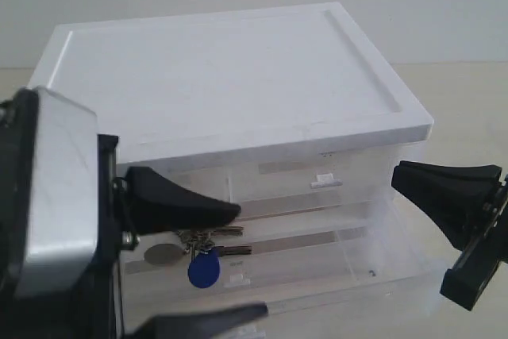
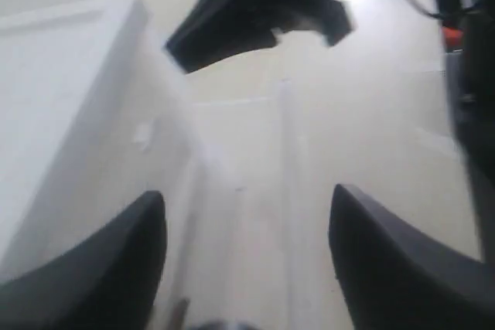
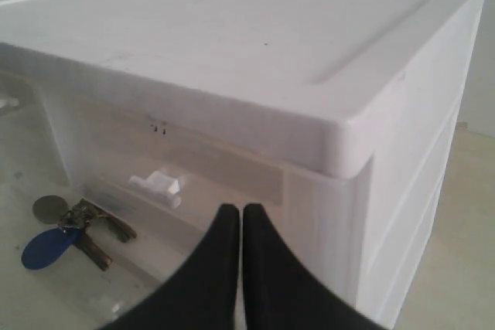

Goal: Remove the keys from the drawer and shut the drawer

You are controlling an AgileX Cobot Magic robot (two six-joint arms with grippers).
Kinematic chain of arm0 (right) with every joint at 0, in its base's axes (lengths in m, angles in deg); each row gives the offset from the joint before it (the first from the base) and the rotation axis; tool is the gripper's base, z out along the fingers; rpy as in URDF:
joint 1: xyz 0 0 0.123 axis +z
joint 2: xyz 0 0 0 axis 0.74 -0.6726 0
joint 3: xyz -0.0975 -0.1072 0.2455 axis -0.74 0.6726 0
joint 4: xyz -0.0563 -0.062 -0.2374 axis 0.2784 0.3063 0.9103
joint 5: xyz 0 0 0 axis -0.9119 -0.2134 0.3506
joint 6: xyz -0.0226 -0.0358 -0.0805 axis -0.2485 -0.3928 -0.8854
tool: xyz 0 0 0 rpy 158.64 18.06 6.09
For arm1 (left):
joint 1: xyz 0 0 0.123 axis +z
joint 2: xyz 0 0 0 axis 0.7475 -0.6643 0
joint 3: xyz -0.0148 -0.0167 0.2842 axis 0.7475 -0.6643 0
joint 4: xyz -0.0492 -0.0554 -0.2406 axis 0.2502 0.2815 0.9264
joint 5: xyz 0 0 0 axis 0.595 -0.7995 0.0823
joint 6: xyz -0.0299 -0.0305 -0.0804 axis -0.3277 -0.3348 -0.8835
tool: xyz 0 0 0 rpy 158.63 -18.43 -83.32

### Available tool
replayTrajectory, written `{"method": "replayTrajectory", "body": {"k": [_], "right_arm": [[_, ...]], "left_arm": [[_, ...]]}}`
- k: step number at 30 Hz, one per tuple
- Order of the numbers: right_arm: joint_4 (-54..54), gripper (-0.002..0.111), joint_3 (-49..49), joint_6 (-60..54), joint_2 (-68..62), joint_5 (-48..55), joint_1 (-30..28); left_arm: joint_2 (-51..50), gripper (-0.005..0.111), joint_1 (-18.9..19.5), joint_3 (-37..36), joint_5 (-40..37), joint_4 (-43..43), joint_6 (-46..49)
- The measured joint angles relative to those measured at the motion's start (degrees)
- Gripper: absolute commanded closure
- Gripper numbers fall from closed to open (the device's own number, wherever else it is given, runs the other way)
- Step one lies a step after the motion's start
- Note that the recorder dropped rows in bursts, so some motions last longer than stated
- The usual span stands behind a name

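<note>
One drawer [image 1: 349,260] open, keys [image 1: 204,256] lying inside | left jaws spread | right jaws clenched

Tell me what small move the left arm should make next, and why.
Probably lower the left end effector a little onto the keys before closing. Its jaws stand open, and in the exterior view the keys show between its fingers. They lie ungrasped on the floor of the open drawer.
</note>
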Motion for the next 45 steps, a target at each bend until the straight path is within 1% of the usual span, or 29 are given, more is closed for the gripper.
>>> {"method": "replayTrajectory", "body": {"k": [1,3,5,6,7,8,10,14,16,17,19,21,23,26,28,29,31,33,35,37,40,43,45], "right_arm": [[0.00,0.108,0.00,0.00,0.00,0.00,0.00],[0.00,0.108,0.00,0.00,0.00,0.00,0.00],[0.00,0.108,0.00,0.22,0.00,0.00,0.00],[0.00,0.108,0.00,0.35,0.00,0.00,0.00],[0.00,0.108,0.00,0.46,0.00,0.00,0.00],[0.00,0.108,0.00,0.58,0.00,0.00,0.00],[0.00,0.108,0.00,0.58,0.00,0.00,0.00],[0.00,0.108,0.00,0.80,0.00,0.00,0.00],[0.00,0.108,0.00,0.80,0.00,0.12,0.00],[0.00,0.108,0.00,0.80,0.00,0.12,0.00],[0.00,0.108,0.00,0.80,0.00,0.12,0.00],[0.00,0.108,0.00,0.80,0.00,0.23,0.00],[0.00,0.108,0.00,0.80,0.00,0.23,0.00],[0.00,0.108,0.00,0.91,0.00,0.23,0.00],[0.00,0.108,0.00,0.91,0.00,0.23,0.00],[0.00,0.108,0.00,0.91,0.00,0.23,0.00],[0.00,0.108,0.00,0.91,0.00,0.23,0.00],[0.00,0.108,0.00,0.91,0.00,0.23,0.00],[0.00,0.108,0.00,0.91,0.00,0.23,0.00],[0.00,0.108,0.00,0.91,0.00,0.23,0.00],[0.00,0.108,0.00,0.91,0.00,0.35,0.00],[0.00,0.108,0.00,0.91,0.00,0.47,0.00],[0.00,0.108,0.00,0.91,0.00,0.58,0.00]], "left_arm": [[0.11,0.056,0.00,0.00,6.57,0.57,-1.71],[-0.50,0.060,0.00,-0.36,12.22,0.86,-3.31],[-1.74,0.078,0.00,-0.84,14.73,1.10,-3.94],[-2.27,0.090,0.00,-0.84,16.29,1.10,-3.94],[-3.56,0.098,0.00,-0.84,21.56,1.19,-4.04],[-4.71,0.102,0.00,-0.84,25.45,1.30,-4.55],[-6.42,0.102,-0.13,-1.08,28.05,0.88,-5.10],[-8.48,0.102,-0.13,-1.08,31.54,-5.10,-10.62],[-9.27,0.102,-0.13,-1.08,35.51,-8.53,-13.83],[-9.53,0.102,-0.13,-1.08,39.00,-10.75,-15.21],[-9.53,0.102,-0.13,-1.08,41.78,-12.35,-16.40],[-9.66,0.102,-0.13,-1.08,41.94,-12.83,-16.99],[-9.76,0.102,-0.13,-1.08,40.03,-13.29,-17.25],[-9.76,0.102,-0.01,-1.08,32.87,-13.80,-17.40],[-9.76,0.100,-0.01,-1.08,27.02,-14.04,-17.44],[-9.76,0.096,-0.01,-1.08,25.00,-14.03,-17.76],[-9.76,0.084,-0.01,-1.08,21.78,-14.14,-19.96],[-9.76,0.066,-0.01,-1.08,21.81,-14.14,-23.26],[-9.76,0.054,-0.01,-1.08,23.17,-12.44,-26.41],[-9.76,0.052,-0.01,-0.33,23.74,-7.32,-28.69],[-9.86,0.053,-0.01,1.18,23.55,-1.17,-28.33],[-10.37,0.053,-0.01,2.04,23.60,0.66,-28.33],[-11.66,0.053,-0.01,2.26,25.49,1.00,-28.33]]}}
